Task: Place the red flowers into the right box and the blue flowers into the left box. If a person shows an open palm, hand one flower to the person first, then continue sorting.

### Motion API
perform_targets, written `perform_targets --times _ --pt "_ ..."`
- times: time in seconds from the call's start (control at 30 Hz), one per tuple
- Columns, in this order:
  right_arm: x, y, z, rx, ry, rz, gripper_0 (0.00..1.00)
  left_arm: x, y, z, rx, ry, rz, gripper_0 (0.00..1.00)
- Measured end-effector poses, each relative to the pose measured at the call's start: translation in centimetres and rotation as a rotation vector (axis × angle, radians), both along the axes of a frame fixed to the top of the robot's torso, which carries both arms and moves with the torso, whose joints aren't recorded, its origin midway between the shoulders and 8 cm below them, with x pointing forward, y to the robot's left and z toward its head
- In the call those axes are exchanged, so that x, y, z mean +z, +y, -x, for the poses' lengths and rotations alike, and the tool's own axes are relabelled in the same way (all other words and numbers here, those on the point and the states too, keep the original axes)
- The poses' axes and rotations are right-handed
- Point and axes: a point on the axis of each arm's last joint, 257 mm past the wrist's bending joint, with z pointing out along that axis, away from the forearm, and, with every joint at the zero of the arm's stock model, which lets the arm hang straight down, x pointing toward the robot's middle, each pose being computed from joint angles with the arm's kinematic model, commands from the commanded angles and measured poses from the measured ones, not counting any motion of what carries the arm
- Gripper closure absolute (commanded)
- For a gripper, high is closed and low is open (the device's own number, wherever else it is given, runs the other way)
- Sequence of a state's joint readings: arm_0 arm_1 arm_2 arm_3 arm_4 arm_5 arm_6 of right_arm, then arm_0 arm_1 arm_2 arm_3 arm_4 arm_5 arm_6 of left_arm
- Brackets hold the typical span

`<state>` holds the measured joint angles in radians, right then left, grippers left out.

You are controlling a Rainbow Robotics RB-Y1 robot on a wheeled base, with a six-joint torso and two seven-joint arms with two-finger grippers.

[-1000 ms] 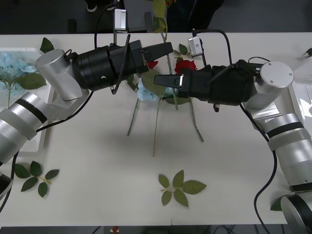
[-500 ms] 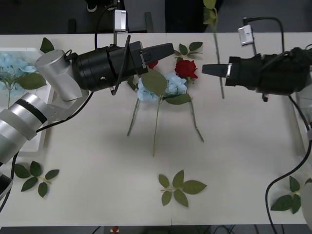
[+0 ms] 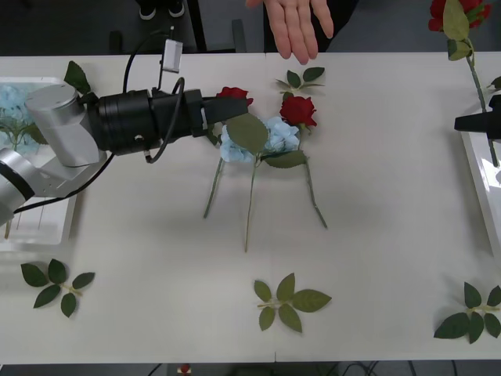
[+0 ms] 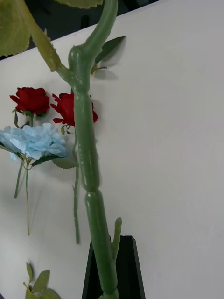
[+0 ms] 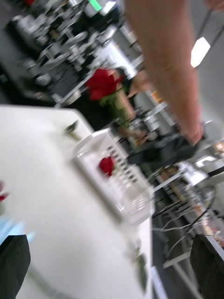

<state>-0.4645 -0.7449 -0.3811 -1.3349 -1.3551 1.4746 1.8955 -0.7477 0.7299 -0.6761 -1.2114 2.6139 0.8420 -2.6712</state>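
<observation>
The right gripper (image 3: pixel 462 123) sits out at the right edge of the white table (image 3: pixel 376 235), right by the right box (image 3: pixel 479 168), with its black fingers (image 4: pixel 126 268) pinched on the green stem of a red rose (image 3: pixel 454 16). That stem runs up and away from the fingertips, and the bloom ends up high at the far right corner in the front view, well above the gripper. In the left wrist view you can see another red rose (image 5: pixel 106 165) already lying inside that box.

The left gripper (image 3: pixel 235 112) reaches in from the left over the middle of the table, fingers (image 5: pixel 14 261) spread wide and holding nothing. Its tips are high above the pile in the centre: a red rose (image 3: pixel 233 95) nearest the tip, a blue hydrangea cluster (image 3: pixel 274 137) next to that, and one more red rose (image 3: pixel 298 110) on the far side of the blue one, all with their stems trailing toward the robot.

The left box (image 3: pixel 31 227) is at the left edge with blue flowers (image 3: pixel 14 98) in it.

A person's open hand (image 3: pixel 296 23) hangs over the far edge, palm showing, well apart from both grippers.

No readable labels or writing anywhere.
</observation>
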Motion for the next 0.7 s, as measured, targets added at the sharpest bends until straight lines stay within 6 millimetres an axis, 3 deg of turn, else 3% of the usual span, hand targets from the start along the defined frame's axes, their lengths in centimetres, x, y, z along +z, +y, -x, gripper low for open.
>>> perform_targets --times 0.17,0.27,0.4,0.5,0.7 --pt "-0.2 0.8 -0.1 0.005 -0.004 -0.028 1.0 -6.3 4.9 -1.0 0.094 0.053 -0.192 0.0" --pt "-0.5 1.5 -0.1 0.013 -0.001 -0.043 1.0 -8.4 7.1 -1.5 0.137 0.066 -0.269 0.0" --pt "0.2 2.9 0.0 0.039 -0.016 -0.093 1.0 -8.9 8.4 -1.9 0.162 0.065 -0.3 0.0" --pt "1.2 4.8 -1.4 0.033 -0.08 -0.123 1.0 -8.8 8.6 -2.2 0.169 0.063 -0.299 0.0" --pt "3.3 12.6 -3.8 0.059 -0.223 -0.211 1.0 -8.8 8.8 -2.2 0.171 0.064 -0.3 0.0"
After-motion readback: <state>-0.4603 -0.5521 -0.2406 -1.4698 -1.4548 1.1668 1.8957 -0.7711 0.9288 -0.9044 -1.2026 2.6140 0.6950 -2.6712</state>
